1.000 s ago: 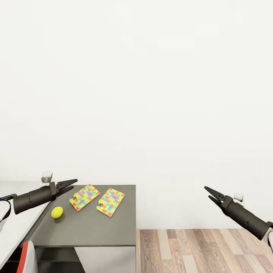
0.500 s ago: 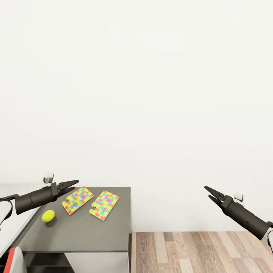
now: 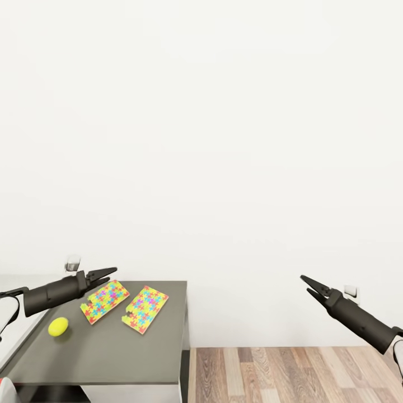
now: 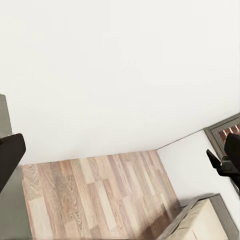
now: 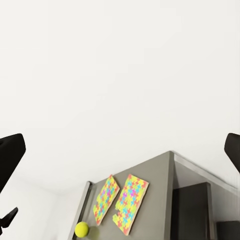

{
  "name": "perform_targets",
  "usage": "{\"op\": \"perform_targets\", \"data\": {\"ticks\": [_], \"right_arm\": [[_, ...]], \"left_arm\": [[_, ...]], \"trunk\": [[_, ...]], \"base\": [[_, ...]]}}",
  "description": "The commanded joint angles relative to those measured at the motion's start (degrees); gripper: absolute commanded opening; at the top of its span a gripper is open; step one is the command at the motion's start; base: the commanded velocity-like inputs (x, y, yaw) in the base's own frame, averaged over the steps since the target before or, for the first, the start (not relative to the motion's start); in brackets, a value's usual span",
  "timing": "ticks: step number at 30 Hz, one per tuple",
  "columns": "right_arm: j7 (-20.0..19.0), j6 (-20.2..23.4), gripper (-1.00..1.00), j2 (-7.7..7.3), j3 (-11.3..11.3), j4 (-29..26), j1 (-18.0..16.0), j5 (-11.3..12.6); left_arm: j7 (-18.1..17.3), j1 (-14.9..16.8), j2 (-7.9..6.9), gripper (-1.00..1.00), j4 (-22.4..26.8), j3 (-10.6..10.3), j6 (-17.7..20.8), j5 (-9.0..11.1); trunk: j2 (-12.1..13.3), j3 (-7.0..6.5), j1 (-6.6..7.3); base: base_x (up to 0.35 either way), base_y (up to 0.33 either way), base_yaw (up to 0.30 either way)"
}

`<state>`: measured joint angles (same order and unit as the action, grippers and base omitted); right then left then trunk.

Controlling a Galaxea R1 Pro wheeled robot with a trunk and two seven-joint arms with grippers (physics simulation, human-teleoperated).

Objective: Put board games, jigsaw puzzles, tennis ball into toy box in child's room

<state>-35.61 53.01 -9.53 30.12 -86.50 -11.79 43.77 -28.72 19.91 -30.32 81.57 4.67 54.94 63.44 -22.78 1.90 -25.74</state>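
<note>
Lower left of frame: two flat multicoloured jigsaw-patterned rectangular sheets [image 3: 124,301] and small yellow-green ball [image 3: 58,326] on dark grey tabletop [image 3: 123,352], awaiting pickup; both hands, left [image 3: 104,274] and right [image 3: 307,282], spread, empty.

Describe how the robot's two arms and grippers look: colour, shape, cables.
Both forearms are dark charcoal cylinders. Each ends in a black gripper with two slim pointed fingers: the left gripper and the right gripper. A thin black cable loops beside the left forearm at the picture's edge. No markings are visible.

A home room — bare white wall [image 3: 224,140], wood-plank floor [image 3: 291,375], jigsaw puzzles [image 3: 120,302] on a desk [image 3: 123,352] — simulated.
</note>
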Motion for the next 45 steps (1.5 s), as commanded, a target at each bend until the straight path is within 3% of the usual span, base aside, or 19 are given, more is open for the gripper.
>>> {"op": "perform_targets", "data": {"ticks": [1, 3, 5, 6, 9, 14, 19, 23, 25, 30, 33, 39, 45], "right_arm": [[-0.1, 0.3, 1.00, 0.01, 0.0, 0.0, -0.1, -0.1], [0.6, 0.3, 1.00, 0.02, -0.1, 0.1, -0.1, -0.3], [2.6, 0.3, 1.00, 0.03, -0.6, 0.6, -0.1, -0.7], [4.7, 0.3, 1.00, 0.03, -1.3, 1.3, -0.2, -1.0], [8.3, 0.3, 1.00, 0.04, -3.0, 2.3, -0.6, -1.3], [17.0, 0.3, 1.00, 0.04, -8.6, 3.5, -1.8, -1.5], [22.2, 0.3, 1.00, 0.08, -14.9, 3.7, -3.6, -1.5], [23.9, 0.1, 1.00, 0.71, -17.7, 3.8, -4.0, -1.6], [24.4, -0.9, 1.00, 1.74, -18.8, 4.1, -4.2, -1.7], [25.7, -4.4, 1.00, 4.34, -20.5, 4.6, -4.3, -2.5], [26.5, -5.2, 1.00, 4.45, -21.3, 4.7, -4.3, -2.8], [26.6, -5.5, 1.00, 4.44, -21.7, 4.7, -4.3, -2.9], [26.6, -5.6, 1.00, 4.74, -21.9, 4.3, -4.2, -3.0]], "left_arm": [[-0.2, 0.1, 0.05, 1.00, 0.0, 0.0, 0.3, -0.7], [0.0, 0.3, 0.26, 1.00, 0.0, -0.1, 0.3, -2.3], [0.5, 0.5, 0.93, 1.00, 0.0, -0.4, 0.4, -5.4], [1.0, 0.6, 1.72, 1.00, 0.0, -0.6, 0.4, -7.7], [2.1, 0.7, 3.35, 1.00, 0.0, -0.8, 0.4, -11.2], [7.7, 0.9, 8.76, 1.00, -0.8, -1.0, 0.6, -20.8], [13.5, 1.5, 13.50, 1.00, -3.4, -1.1, 0.4, -29.0], [14.7, 4.3, 15.46, 1.00, -7.1, -1.1, 0.2, -32.3], [15.0, 6.2, 15.99, 1.00, -10.2, -1.1, -0.7, -34.1], [15.2, 9.5, 16.87, 1.00, -17.5, -1.1, -6.8, -37.3], [15.3, 11.6, 17.36, 1.00, -20.5, -1.1, -9.3, -38.4], [15.3, 12.6, 18.51, 1.00, -21.7, -1.6, -10.7, -39.2], [15.1, 12.8, 18.92, 1.00, -22.0, -2.2, -13.5, -42.4]], "trunk": [[-0.1, 0.14, -0.04], [-0.1, 0.14, -0.04], [-0.1, 0.14, -0.04], [-0.1, 0.14, -0.04], [-0.1, 0.14, -0.04], [-0.1, 0.14, -0.04], [-0.1, 0.14, -0.04], [-0.1, 0.14, -0.04], [-0.1, 0.14, -0.04], [-0.1, 0.14, -0.04], [-0.1, 0.14, -0.04], [-0.1, 0.14, -0.04], [-0.1, 0.14, -0.04]], "base": [[0.015, -0.017, 0.000], [0.011, -0.012, 0.000], [0.006, -0.006, 0.000], [0.003, -0.003, 0.000], [0.002, -0.002, 0.000], [0.000, 0.000, 0.000], [0.000, 0.000, 0.000], [0.000, 0.000, 0.000], [0.000, 0.000, 0.000], [0.000, 0.000, 0.000], [0.000, 0.000, 0.000], [0.000, 0.000, 0.000], [0.000, 0.000, 0.000]]}}
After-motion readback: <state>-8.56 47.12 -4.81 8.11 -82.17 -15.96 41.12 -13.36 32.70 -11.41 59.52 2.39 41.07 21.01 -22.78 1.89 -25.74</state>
